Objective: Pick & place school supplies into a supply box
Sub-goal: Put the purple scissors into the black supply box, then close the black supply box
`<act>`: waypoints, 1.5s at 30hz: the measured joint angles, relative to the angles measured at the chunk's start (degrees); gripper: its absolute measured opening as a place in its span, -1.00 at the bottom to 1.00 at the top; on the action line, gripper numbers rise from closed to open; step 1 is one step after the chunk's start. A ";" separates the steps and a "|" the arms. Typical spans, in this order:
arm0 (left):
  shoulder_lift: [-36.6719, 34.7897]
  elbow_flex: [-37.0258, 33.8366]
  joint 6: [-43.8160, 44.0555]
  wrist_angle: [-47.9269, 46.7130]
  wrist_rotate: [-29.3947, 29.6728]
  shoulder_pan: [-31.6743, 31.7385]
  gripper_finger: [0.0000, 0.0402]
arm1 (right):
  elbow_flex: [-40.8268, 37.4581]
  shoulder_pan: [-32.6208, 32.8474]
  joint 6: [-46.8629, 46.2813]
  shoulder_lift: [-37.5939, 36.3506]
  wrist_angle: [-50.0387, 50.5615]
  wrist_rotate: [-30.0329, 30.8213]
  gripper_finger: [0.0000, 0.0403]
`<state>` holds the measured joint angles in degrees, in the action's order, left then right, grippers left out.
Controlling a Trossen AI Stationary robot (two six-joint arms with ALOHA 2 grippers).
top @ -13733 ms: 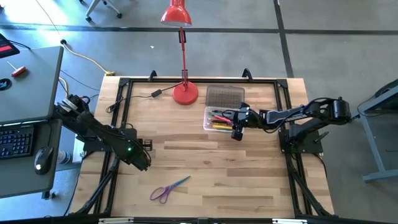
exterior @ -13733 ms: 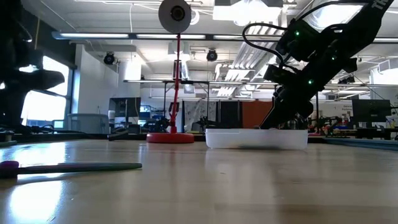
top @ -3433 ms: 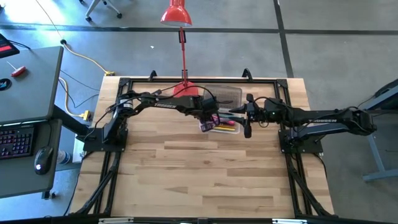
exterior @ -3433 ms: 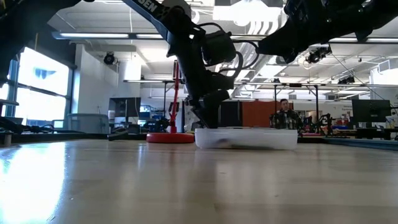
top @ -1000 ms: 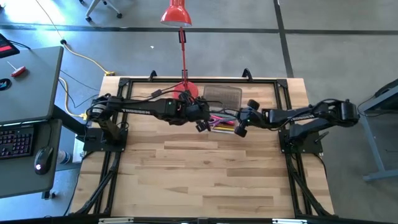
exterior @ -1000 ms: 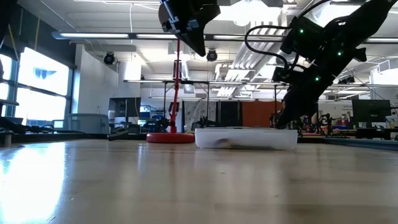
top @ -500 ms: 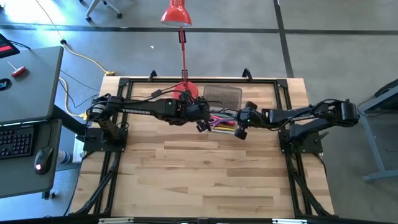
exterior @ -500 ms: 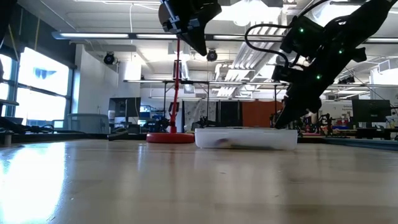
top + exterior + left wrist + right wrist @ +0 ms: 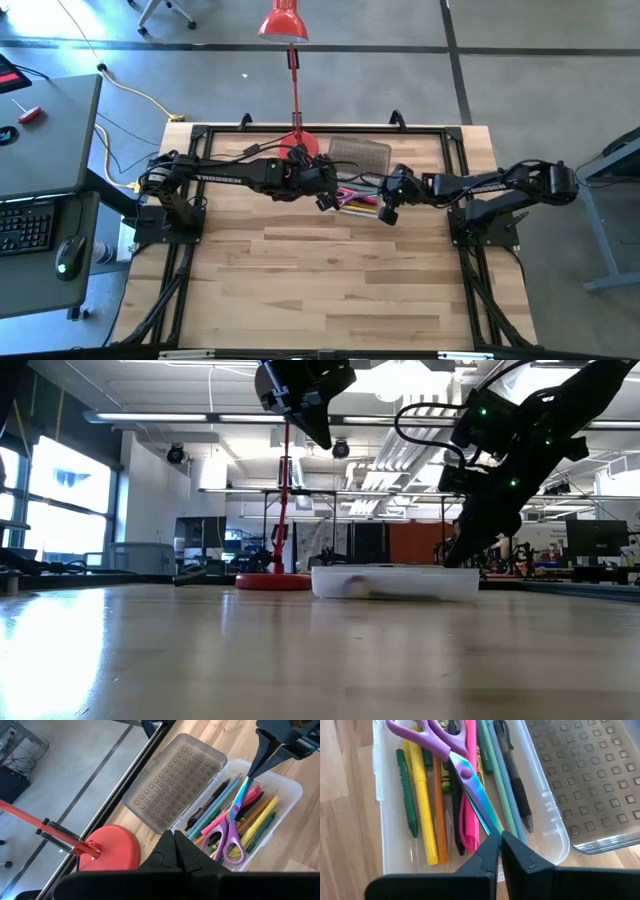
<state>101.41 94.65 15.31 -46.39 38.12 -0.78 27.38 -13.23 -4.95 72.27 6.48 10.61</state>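
Observation:
The clear supply box (image 9: pixel 362 205) stands at the table's far middle, its wall (image 9: pixel 555 845) seen close in the right wrist view. In it lie several pens and markers (image 9: pixel 427 815) with purple-handled scissors (image 9: pixel 462 772) slanting over them. The bumpy lid (image 9: pixel 360 153) lies on the table just beyond the box. My right gripper (image 9: pixel 499 839) is shut, its fingertips down at the scissors' blade tips at the box's right end. My left gripper (image 9: pixel 175 836) is shut and hangs high over the box's left end (image 9: pixel 322 438), holding nothing. My right gripper's shut fingertips (image 9: pixel 255 767) stand at the scissors' blade tips (image 9: pixel 489 822), slanting down from the table's right side. They hold the blades by the tips. The scissors slant up from the pens in the box.
The red lamp base (image 9: pixel 298 150) stands just left of the lid, its pole (image 9: pixel 287 500) rising behind the box's left end. A black cable (image 9: pixel 225 157) runs along the far left of the table. The near half of the table (image 9: pixel 330 290) is bare wood.

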 joint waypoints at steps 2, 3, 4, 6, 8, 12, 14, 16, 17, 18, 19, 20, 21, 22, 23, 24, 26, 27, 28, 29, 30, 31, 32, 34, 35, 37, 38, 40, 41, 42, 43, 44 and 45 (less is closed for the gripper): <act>0.00 0.00 0.00 0.02 0.01 0.00 -0.92 | 0.02 0.00 0.04 0.00 0.03 0.23 -1.00; 0.00 0.00 0.00 0.00 0.01 0.00 -0.89 | 0.02 0.00 0.33 0.00 -0.17 0.43 -1.00; 0.00 0.00 0.00 0.00 0.01 0.00 -0.85 | 0.02 0.02 0.80 0.02 -0.49 0.97 -1.00; 0.00 0.00 0.00 0.02 0.03 0.00 -0.79 | -0.10 0.01 2.19 0.10 -1.38 4.37 -1.00; 0.00 0.00 0.00 0.00 0.03 0.00 -0.77 | -0.18 -0.04 2.32 0.15 -2.05 7.95 -1.00; 0.00 0.00 0.00 -0.02 0.03 0.00 -0.83 | -0.18 0.12 2.72 -0.02 -2.43 2.71 -1.00; 0.00 0.00 0.00 -0.03 0.03 0.00 -0.88 | -0.18 0.48 3.72 -0.35 -3.44 -1.60 -1.00; 0.00 0.02 0.00 -0.07 0.05 0.00 -0.92 | -0.16 0.86 3.64 -1.13 -3.84 -4.00 -1.00; 0.00 0.02 0.00 -0.10 0.03 0.00 -0.93 | -0.16 1.06 3.58 -1.39 -3.76 -4.43 -1.00; 0.00 0.02 0.00 -0.11 0.05 0.00 -0.93 | -0.16 1.22 3.56 -1.46 -3.72 -4.51 -1.00; 0.00 0.02 -0.01 -0.11 0.05 0.00 -0.92 | -0.16 1.31 3.57 -1.46 -3.71 -3.97 -1.00; 0.00 0.02 0.00 -0.07 0.05 0.00 -0.90 | -0.16 1.36 3.56 -1.46 -3.50 -3.05 -1.00; 0.00 0.02 0.00 -0.07 0.07 0.00 -0.88 | -0.16 1.35 3.55 -1.30 -3.09 -1.76 -1.00; 0.00 0.02 -0.01 -0.07 0.09 0.00 -0.85 | -0.16 1.26 3.47 -1.00 -2.53 -0.37 -1.00; 0.00 0.02 -0.01 -0.04 0.24 0.00 -0.83 | -0.16 1.15 3.22 -0.80 -1.83 0.65 -1.00; 0.00 0.02 -0.02 -0.04 0.60 0.00 -0.81 | -0.16 0.91 2.67 -0.60 -1.05 1.28 -1.00; 0.00 0.02 -0.02 -0.04 1.27 0.00 -0.79 | -0.16 0.38 2.13 0.03 -0.28 1.56 -1.00; 0.00 0.04 -0.02 -0.04 1.25 0.00 -0.79 | -0.16 0.05 2.09 0.16 -0.32 1.64 -1.00; 0.00 0.04 -0.02 -0.04 1.25 0.00 -0.80 | -0.16 -0.32 2.11 0.20 -0.35 1.62 -1.00; 0.00 0.04 -0.02 -0.06 1.25 0.00 -0.82 | -0.16 -0.66 2.18 0.38 -0.47 1.65 -1.00; 0.00 0.04 -0.02 -0.04 1.25 0.00 -0.84 | -0.16 -1.01 2.22 0.51 -0.62 1.78 -1.00; 0.00 0.04 -0.02 -0.02 1.25 0.00 -0.86 | -0.16 -1.36 2.25 0.55 -0.73 2.29 -1.00; 0.00 0.04 -0.02 -0.02 1.25 0.00 -0.88 | -0.16 -1.67 2.24 0.61 -0.75 3.17 -1.00; 0.00 0.04 -0.02 -0.02 1.25 0.00 -0.91 | -0.16 -2.42 2.22 0.61 -0.78 4.92 -1.00; 0.00 0.04 -0.07 -0.01 1.25 0.00 -0.92 | -0.15 -2.76 2.20 0.59 -0.93 5.49 -1.00; 0.00 0.04 -0.45 0.02 1.25 0.00 -0.90 | -0.14 -3.29 2.03 0.60 -1.44 5.36 -1.00; 0.00 0.04 -0.46 0.00 1.26 0.00 -0.88 | -0.14 -3.32 2.06 0.61 -1.83 4.99 -1.00; 0.00 0.04 -0.46 -0.02 1.32 0.00 -0.84 | -0.14 -3.08 2.47 0.57 -2.88 3.82 -1.00; 0.00 0.04 -0.46 -0.02 1.32 0.00 -0.82 | -0.14 -2.94 2.50 0.47 -3.67 3.16 -1.00; 0.00 0.04 -0.46 -0.02 1.32 0.00 -0.81 | -0.14 -2.78 2.56 0.35 -4.41 2.80 -1.00; 0.00 0.04 -0.46 -0.06 1.32 0.00 -0.81 | -0.14 -2.58 2.72 0.03 -5.11 2.76 -1.00; 0.00 0.04 -0.46 -0.09 1.32 0.00 -0.81 | -0.14 -2.38 3.12 -0.34 -5.64 2.98 -1.00; 0.00 0.04 -0.44 -0.11 1.32 0.00 -0.83 | -0.11 -2.31 3.45 -0.76 -5.99 3.26 -1.00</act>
<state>101.41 94.70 14.87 -46.50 39.44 -0.78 27.27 -15.55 -1.50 71.51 0.49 13.88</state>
